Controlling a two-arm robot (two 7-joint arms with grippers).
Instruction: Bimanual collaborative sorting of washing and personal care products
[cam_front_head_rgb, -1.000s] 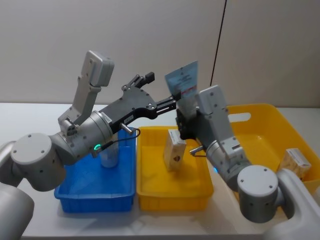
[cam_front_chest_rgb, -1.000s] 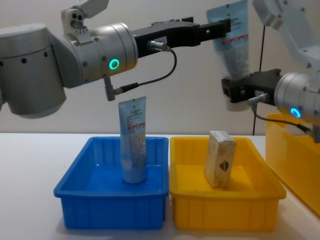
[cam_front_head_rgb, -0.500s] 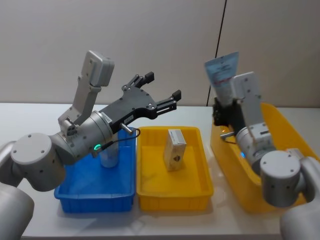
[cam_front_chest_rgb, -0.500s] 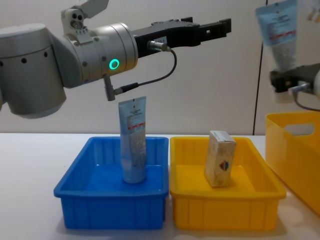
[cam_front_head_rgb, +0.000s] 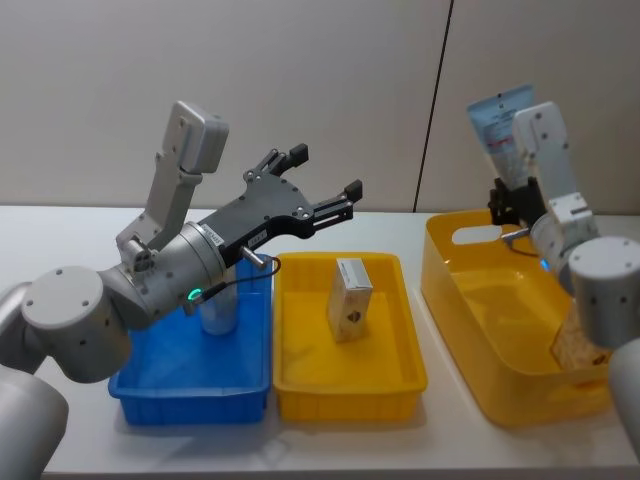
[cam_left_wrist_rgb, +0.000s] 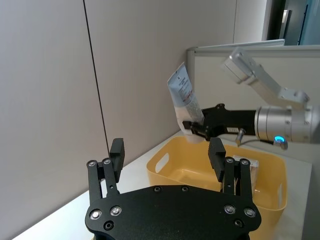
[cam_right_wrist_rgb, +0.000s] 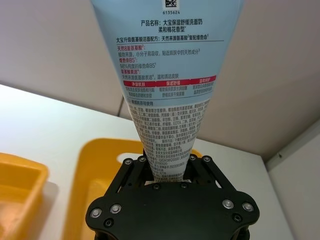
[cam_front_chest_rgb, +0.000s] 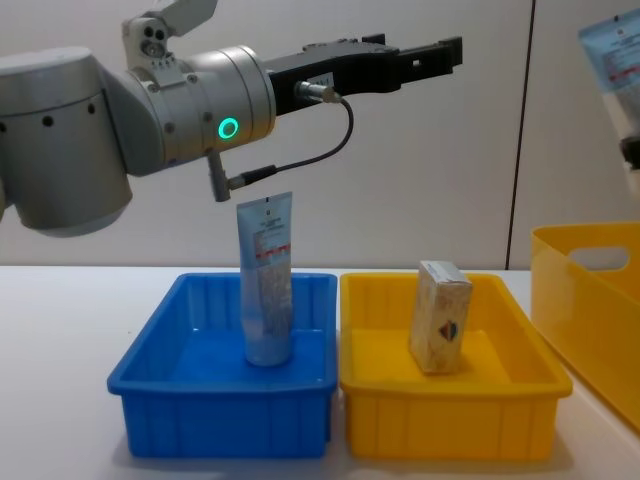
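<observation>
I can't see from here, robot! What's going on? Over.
Left end effector open, high above the trays. Right end effector shut on a tube, over the big yellow bin. Nothing in the way.

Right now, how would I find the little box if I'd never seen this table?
Look at the small yellow tray in the middle, between the blue tray and the big yellow bin. The beige carton stands upright inside it. It is boxy with a dark round logo, unlike the tall pale-blue tube next door.

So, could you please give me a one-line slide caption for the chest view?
Open left gripper raised above a blue tray holding an upright tube; a carton stands in the yellow tray.
</observation>
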